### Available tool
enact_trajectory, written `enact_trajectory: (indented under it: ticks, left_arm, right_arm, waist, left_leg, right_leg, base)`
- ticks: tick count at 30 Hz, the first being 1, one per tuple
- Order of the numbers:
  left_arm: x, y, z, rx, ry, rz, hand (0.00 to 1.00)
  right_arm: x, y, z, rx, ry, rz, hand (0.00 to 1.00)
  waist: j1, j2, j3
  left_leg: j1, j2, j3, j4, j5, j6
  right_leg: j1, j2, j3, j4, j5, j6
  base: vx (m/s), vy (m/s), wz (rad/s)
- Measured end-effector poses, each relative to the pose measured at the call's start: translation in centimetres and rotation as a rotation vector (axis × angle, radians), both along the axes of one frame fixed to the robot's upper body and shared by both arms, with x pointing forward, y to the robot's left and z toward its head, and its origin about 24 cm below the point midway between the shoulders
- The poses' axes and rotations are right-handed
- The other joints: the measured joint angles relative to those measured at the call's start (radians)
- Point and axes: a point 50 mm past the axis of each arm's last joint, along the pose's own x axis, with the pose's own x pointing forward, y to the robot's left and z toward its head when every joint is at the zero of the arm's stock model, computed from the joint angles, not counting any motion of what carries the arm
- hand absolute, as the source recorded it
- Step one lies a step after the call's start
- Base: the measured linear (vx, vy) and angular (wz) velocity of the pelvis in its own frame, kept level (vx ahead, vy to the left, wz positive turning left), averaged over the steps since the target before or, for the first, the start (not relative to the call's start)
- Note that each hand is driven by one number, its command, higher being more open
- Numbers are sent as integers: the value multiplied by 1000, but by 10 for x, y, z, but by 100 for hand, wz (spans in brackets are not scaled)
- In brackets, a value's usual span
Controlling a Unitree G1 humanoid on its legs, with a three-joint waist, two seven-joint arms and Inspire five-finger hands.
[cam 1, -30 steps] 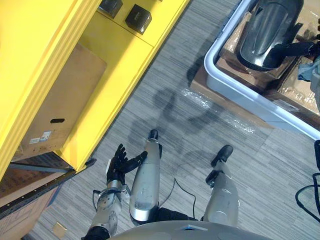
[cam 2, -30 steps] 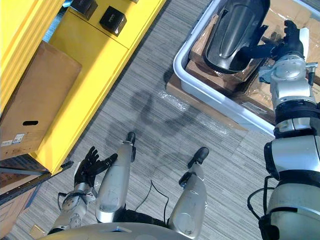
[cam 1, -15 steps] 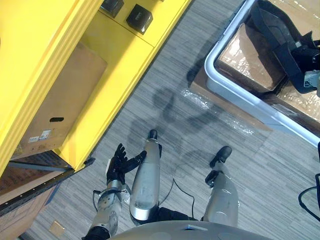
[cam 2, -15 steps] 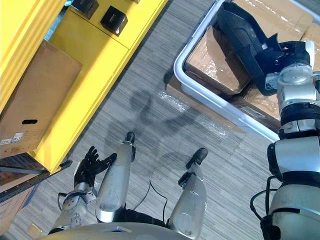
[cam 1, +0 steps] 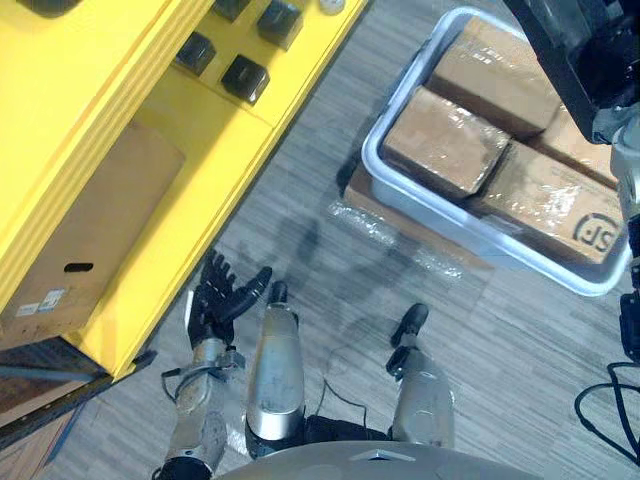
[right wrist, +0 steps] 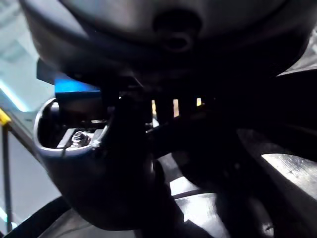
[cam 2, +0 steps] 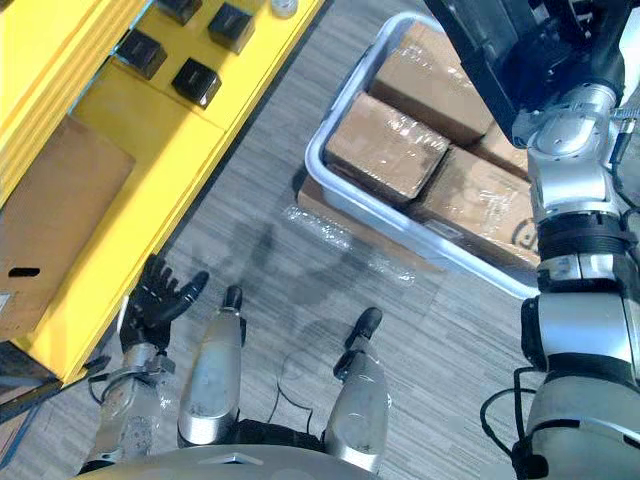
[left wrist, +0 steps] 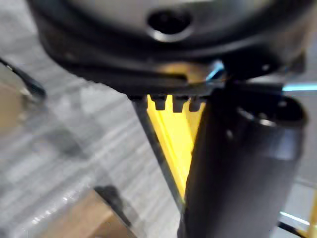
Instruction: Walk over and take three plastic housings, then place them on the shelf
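1. The plastic housing (cam 2: 470,40) is in the right hand (cam 2: 570,60), raised above the far end of the grey bin (cam 2: 420,228) on the robot's right
2. The fingers of that hand look clenched on the housing's near end. The right wrist view is too dark to show how they wrap it
3. The housing's long axis runs away from the hand, up and to the left, so its free end already leans toward the shelf side
4. The yellow shelf (cam 1: 170,120) lies on the robot's left, well apart from the housing, with a strip of floor (cam 1: 330,260) between shelf and bin. My judgement is that the coming move is a turn and carry leftward across that strip
5. The left hand (cam 1: 215,295) is far nearer the shelf, low beside its front edge, with released, spread fingers and nothing in them
6. The open shelf board carries small black boxes (cam 1: 245,75), and a cardboard box (cam 1: 100,230) sits farther along it, so the upper board looks like the likeliest landing spot
7. Wrapped cartons (cam 1: 445,140) fill the bin beneath the housing
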Motion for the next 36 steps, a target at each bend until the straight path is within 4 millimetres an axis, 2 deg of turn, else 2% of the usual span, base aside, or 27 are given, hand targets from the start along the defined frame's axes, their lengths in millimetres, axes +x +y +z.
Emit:
enact_trajectory:
  ticks: [2, 4, 7, 9, 13, 15, 18, 22, 25, 28, 33, 36]
  left_arm:
    - [7, -3, 21, -8, -100, -33, 100]
    - [13, -8, 45, -35, -211, -77, 100]
    - [18, -14, 59, -84, -263, -134, 100]
    - [22, -24, 65, -144, -269, -206, 100]
    - [28, -46, 71, -285, -247, -329, 100]
    - [31, -56, 74, -359, -240, -373, 100]
    - [39, -73, 80, -446, -224, -459, 100]
    - [41, -96, 80, -563, -183, -562, 100]
    - [46, -107, 76, -616, -153, -618, 100]
    - [46, -116, 73, -626, -133, -657, 100]
    - [41, -132, 73, -680, -122, -750, 100]
    - [46, -138, 77, -670, -136, -798, 100]
  right_arm:
    - [-6, 4, 4, -19, -56, 21, 0]
    - [-12, 14, -1, -77, -106, 33, 0]
    - [-13, 24, -12, -125, -125, 52, 0]
    - [-16, 32, -24, -149, -136, 82, 0]
    - [-23, 47, -45, -213, -153, 117, 0]
    - [-25, 56, -48, -244, -180, 153, 0]
    - [-28, 70, -52, -275, -211, 195, 0]
    - [-32, 84, -76, -230, -197, 257, 0]
    - [-31, 93, -88, -184, -186, 287, 0]
    - [-31, 102, -100, -161, -154, 325, 0]
    - [-32, 130, -132, -115, -52, 439, 0]
    - [-33, 145, -145, -97, -7, 501, 0]
  waist:
    - [-4, -11, -2]
    - [-7, -37, -18]
    - [-25, -63, -70]
    - [-32, -76, -134]
    - [-54, -79, -236]
    - [-63, -78, -265]
    - [-86, -78, -280]
    - [-106, -75, -331]
    - [-116, -70, -349]
    - [-122, -63, -368]
    - [-137, -47, -393]
    - [-140, -44, -396]
  left_leg:
    - [40, 1, 4, -42, 16, -4]
    - [107, -1, 22, -117, 46, -10]
    - [151, -1, 30, -188, 75, -15]
    - [194, 0, 46, -237, 86, -18]
    - [249, 1, 55, -287, 87, -20]
    - [270, 1, 72, -302, 88, -20]
    - [303, 1, 83, -314, 88, -20]
    - [335, 0, 106, -336, 89, -20]
    - [349, -1, 119, -337, 89, -19]
    - [349, -1, 119, -337, 90, -18]
    - [363, -3, 122, -339, 91, -18]
    - [363, -3, 122, -338, 91, -17]
  right_leg:
    - [30, 3, -6, -19, 0, 0]
    - [64, 1, -9, -36, 0, 0]
    - [87, 2, -20, -59, 0, 1]
    - [107, 4, -23, -81, 1, 2]
    - [162, 11, -37, -128, 6, 9]
    - [165, 11, -35, -131, 6, 9]
    - [190, 11, -32, -140, 7, 10]
    - [197, 12, -15, -144, 7, 11]
    - [201, 12, -5, -145, 9, 13]
    - [201, 12, -4, -147, 10, 13]
    - [219, 13, -3, -161, 18, 16]
    - [220, 14, -3, -162, 20, 15]
  base:
    - [32, -34, 3]
    - [61, -26, -4]
    - [84, -17, 1]
    - [99, 6, -6]
    - [116, 17, -2]
    - [72, 17, -15]
    - [32, 14, -11]
    - [15, 12, -13]
    - [-15, 8, -12]
    - [-32, 3, -3]
    - [0, 0, 0]
    - [0, 0, 0]
